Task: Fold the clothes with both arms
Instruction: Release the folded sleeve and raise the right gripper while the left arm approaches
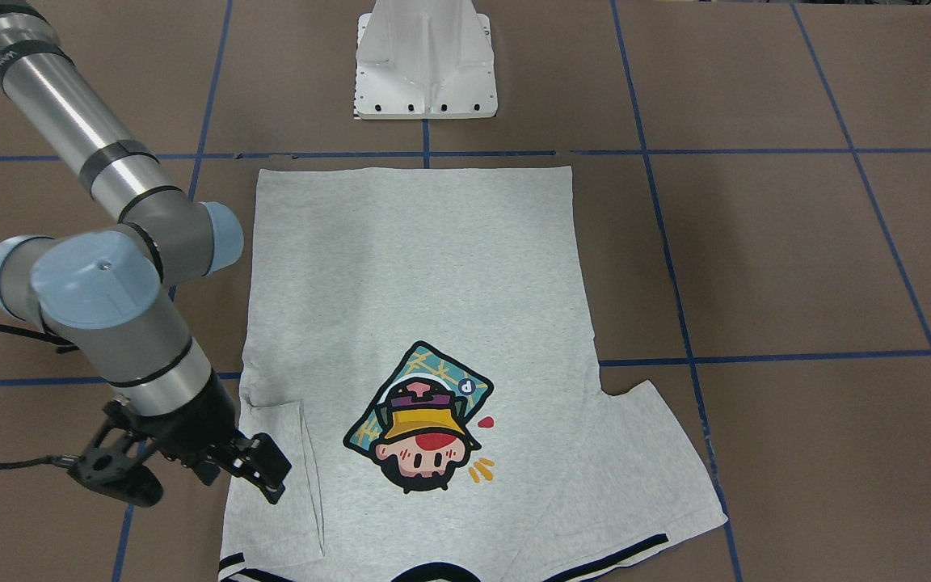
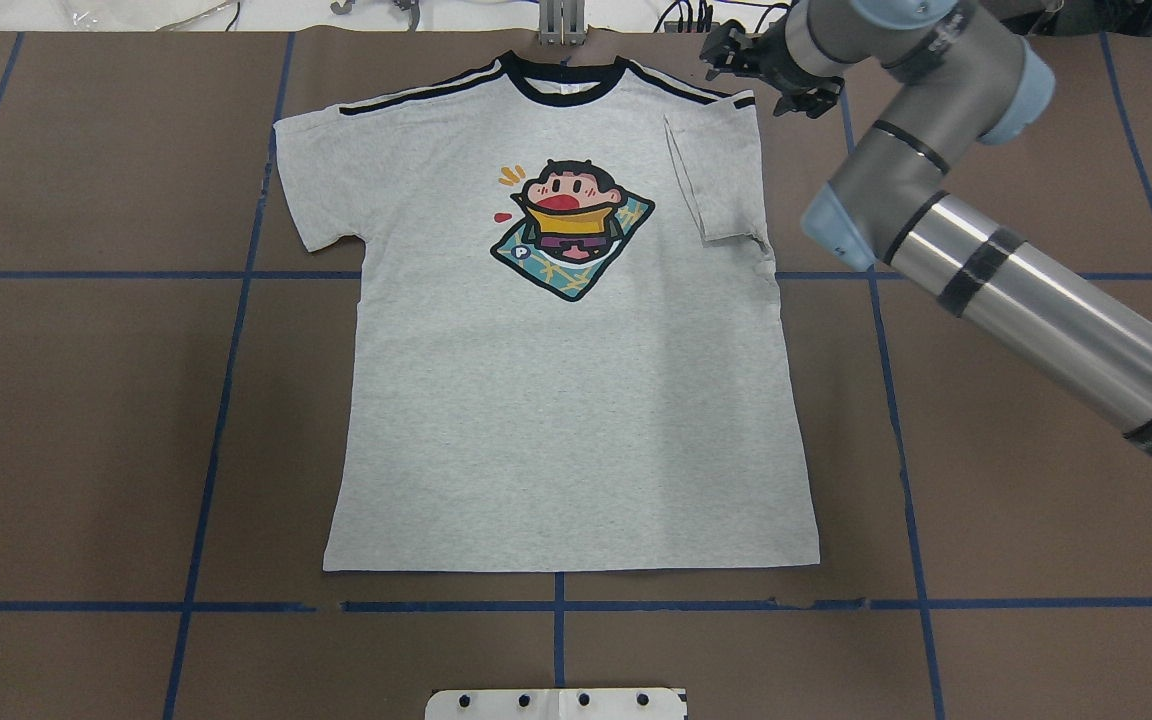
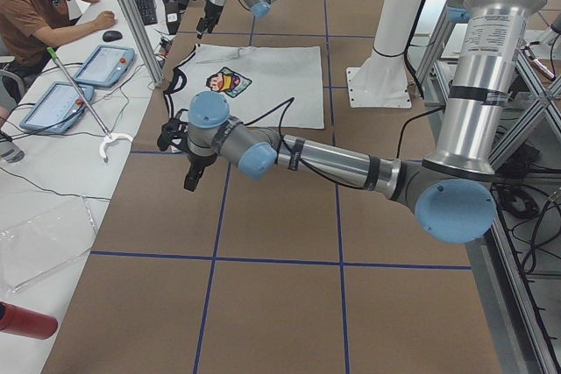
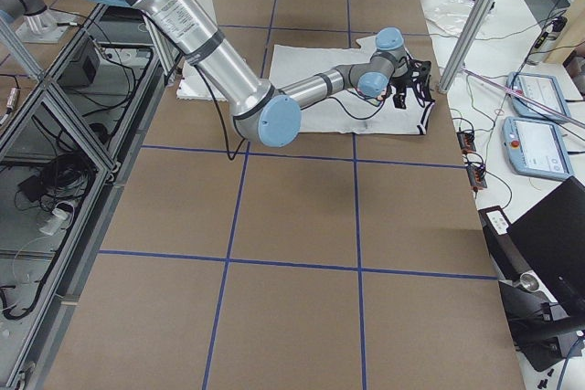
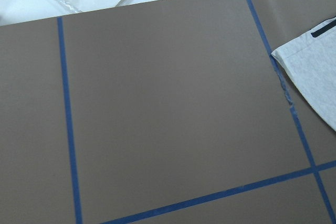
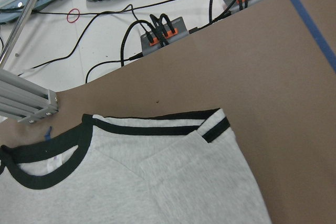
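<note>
The shirt [image 2: 566,420] lay flat on the worktop [image 2: 86,420], hem toward the base [image 1: 425,65], collar at the far edge. The sleeve on the robot's right lay folded onto the body. The jaws of the right arm [image 2: 1036,290] were at that shoulder; the left arm [image 3: 333,159] was well off to the left.

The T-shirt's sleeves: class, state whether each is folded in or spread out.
Sleeve on the robot's right: folded in, lying over the T-shirt body. Sleeve on its left: spread flat, sticking out sideways.
</note>
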You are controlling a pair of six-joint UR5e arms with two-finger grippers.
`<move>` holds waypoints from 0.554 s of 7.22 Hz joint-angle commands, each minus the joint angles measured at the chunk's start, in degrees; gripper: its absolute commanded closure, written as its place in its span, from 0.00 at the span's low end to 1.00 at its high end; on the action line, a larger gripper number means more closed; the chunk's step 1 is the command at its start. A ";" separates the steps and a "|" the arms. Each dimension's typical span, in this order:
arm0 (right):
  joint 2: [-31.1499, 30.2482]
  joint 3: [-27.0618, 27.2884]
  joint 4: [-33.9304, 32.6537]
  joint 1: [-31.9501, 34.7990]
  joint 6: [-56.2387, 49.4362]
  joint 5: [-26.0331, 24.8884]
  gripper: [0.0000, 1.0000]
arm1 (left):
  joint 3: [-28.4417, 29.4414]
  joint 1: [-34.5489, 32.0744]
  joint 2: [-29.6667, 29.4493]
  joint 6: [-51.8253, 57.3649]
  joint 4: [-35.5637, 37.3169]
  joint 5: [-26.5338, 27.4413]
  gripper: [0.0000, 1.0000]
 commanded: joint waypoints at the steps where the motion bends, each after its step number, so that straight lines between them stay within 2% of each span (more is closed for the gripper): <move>1: -8.17 6.08 0.83 6.09 -4.03 12.17 0.00 | 11.87 5.37 -9.97 -9.00 -4.25 0.02 0.00; 3: -13.53 9.15 2.40 8.92 -5.98 17.31 0.00 | 24.09 7.93 -15.36 -19.91 -17.83 0.20 0.01; 4: -16.69 10.30 6.07 9.63 -5.99 18.03 0.00 | 28.67 11.60 -18.24 -27.18 -24.26 4.20 0.01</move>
